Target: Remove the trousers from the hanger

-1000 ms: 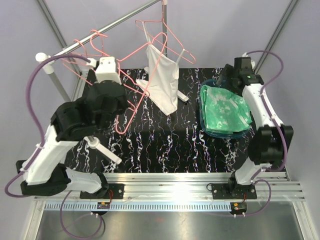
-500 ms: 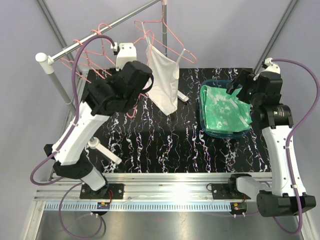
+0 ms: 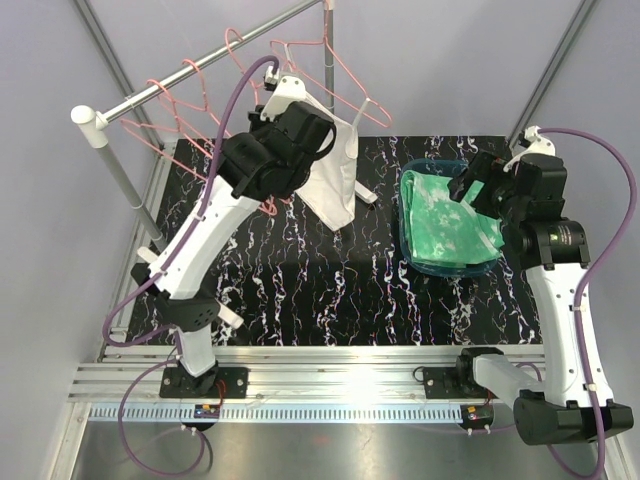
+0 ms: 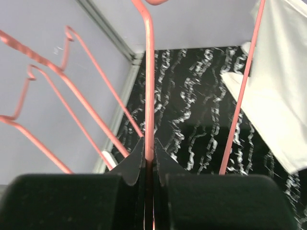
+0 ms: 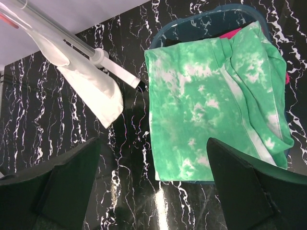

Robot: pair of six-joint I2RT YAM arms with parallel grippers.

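Note:
Green and white mottled trousers (image 3: 450,225) (image 5: 211,96) lie spread over the blue basket (image 3: 425,168) at the right. A strip of magenta-pink trousers (image 5: 231,33) peeks out beneath them. My left gripper (image 4: 149,143) (image 3: 283,95) is up by the rail, shut on the wire of an empty pink hanger (image 4: 149,86) (image 3: 240,50). My right gripper (image 5: 152,141) (image 3: 472,185) hovers open above the basket's far right corner, holding nothing.
A white tank top (image 3: 335,170) (image 5: 91,81) (image 4: 283,96) hangs on its own pink hanger just right of my left gripper. More empty pink hangers (image 3: 175,110) hang on the slanted metal rail (image 3: 200,72). A white-footed stand (image 5: 117,69) stands left of the basket.
My left arm swung toward the far side, still clamped on the hanger, to beside the tank top. My right arm rose and drew back from the basket.

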